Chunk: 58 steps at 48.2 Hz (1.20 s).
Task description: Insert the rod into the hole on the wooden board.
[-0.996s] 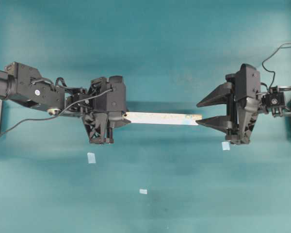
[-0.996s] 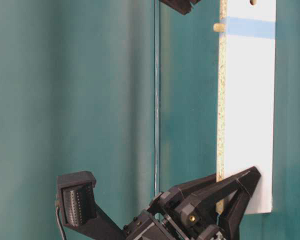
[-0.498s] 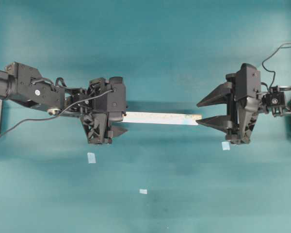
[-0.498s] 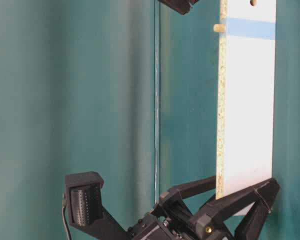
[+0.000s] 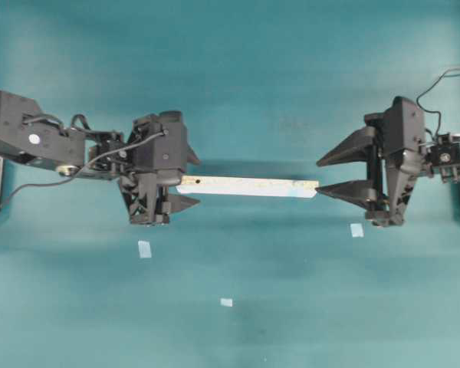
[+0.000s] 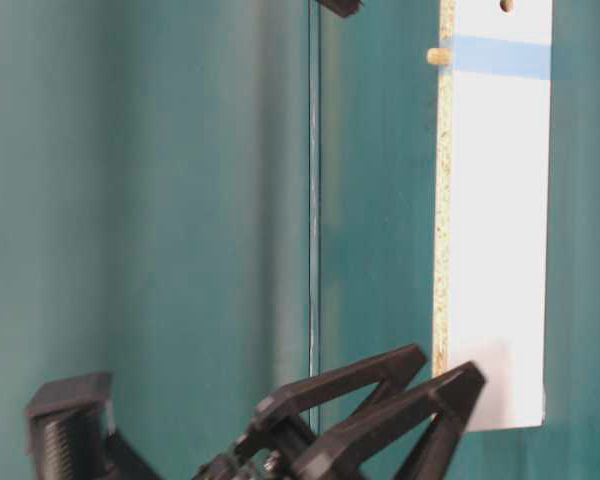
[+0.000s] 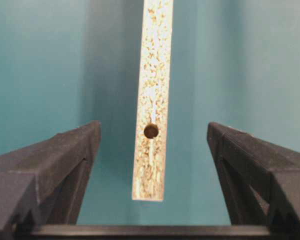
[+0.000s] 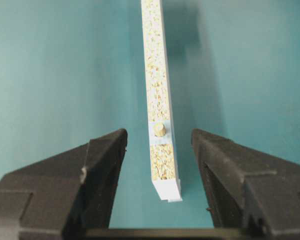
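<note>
Lengthwise, the wooden board (image 5: 245,186) spans between both open, empty tools, the rod (image 8: 160,129) standing upright in it.

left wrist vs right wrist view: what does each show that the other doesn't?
Left wrist only: the board's plain end with an empty dark hole, between the left hand's open fingers.

Right wrist only: the end with the light-blue mark, the rod standing in it, and the board's white face at the tip, between the right hand's open fingers.

Both: the speckled board edge running away over the teal table, untouched by either hand.
</note>
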{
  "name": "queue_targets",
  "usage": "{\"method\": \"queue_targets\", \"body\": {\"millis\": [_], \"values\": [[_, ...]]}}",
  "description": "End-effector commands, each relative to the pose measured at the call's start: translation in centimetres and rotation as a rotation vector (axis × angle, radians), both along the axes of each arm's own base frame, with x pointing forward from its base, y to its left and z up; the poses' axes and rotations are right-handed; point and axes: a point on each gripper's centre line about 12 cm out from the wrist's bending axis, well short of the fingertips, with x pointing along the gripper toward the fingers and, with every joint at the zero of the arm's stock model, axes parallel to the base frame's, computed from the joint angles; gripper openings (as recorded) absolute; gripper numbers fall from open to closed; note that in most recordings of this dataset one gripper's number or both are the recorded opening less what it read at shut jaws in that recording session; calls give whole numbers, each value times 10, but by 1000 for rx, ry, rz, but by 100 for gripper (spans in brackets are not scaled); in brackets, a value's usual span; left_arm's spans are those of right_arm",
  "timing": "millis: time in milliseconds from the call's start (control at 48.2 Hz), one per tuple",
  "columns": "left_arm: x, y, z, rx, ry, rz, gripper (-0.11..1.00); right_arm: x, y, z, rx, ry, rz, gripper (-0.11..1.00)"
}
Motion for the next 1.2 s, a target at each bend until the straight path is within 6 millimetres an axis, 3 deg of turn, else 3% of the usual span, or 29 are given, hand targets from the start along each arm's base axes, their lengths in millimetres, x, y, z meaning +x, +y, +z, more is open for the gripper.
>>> {"method": "queue_targets", "body": {"millis": [0,353,789,1183], "values": [[-1,0,17,2,-49,-1,91,-4,0,9,-3,-28,0,67],[-19,0,25,2,-69,-1,91,-27,-1,20,-4,-57,-3,67],[-40,0,31,2,-87,-1,90,-61,-3,20,-3,-68,-13,67],[-58,0,31,0,-95,2,90,-77,-7,18,-5,-66,-38,67]]}}
